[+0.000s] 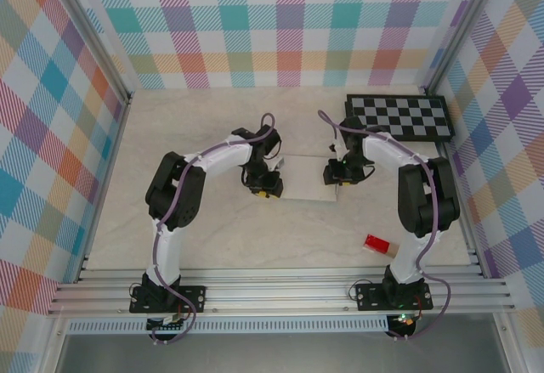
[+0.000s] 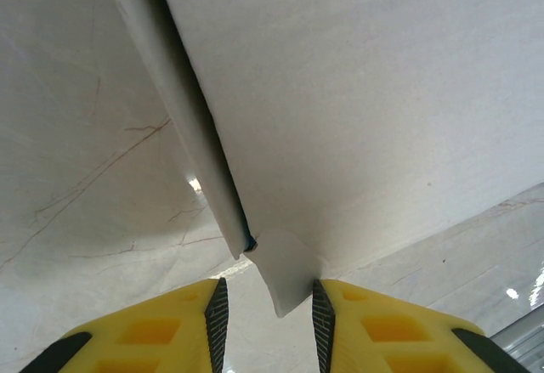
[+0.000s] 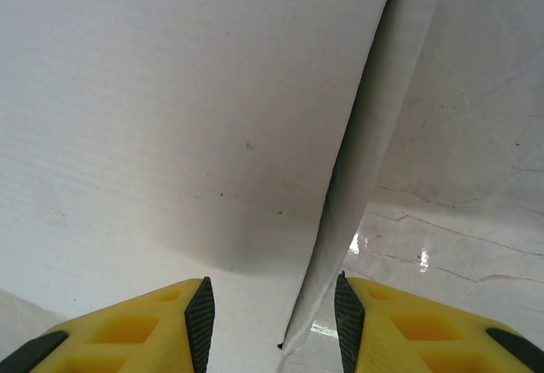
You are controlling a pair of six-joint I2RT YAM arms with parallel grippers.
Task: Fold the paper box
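Note:
The paper box lies flat and white in the middle of the table, between the two arms. My left gripper is at its left end and my right gripper at its right end. In the left wrist view the box fills the upper part, and a small white tab hangs between the open jaws of the left gripper, close against the right pad and not pinched. In the right wrist view the right gripper is open, with the box and its folded side edge lying between the jaws.
A black-and-white checkerboard lies at the back right, close behind the right arm. A small red block sits near the front right by the right arm's base. Plaid walls enclose the table on three sides.

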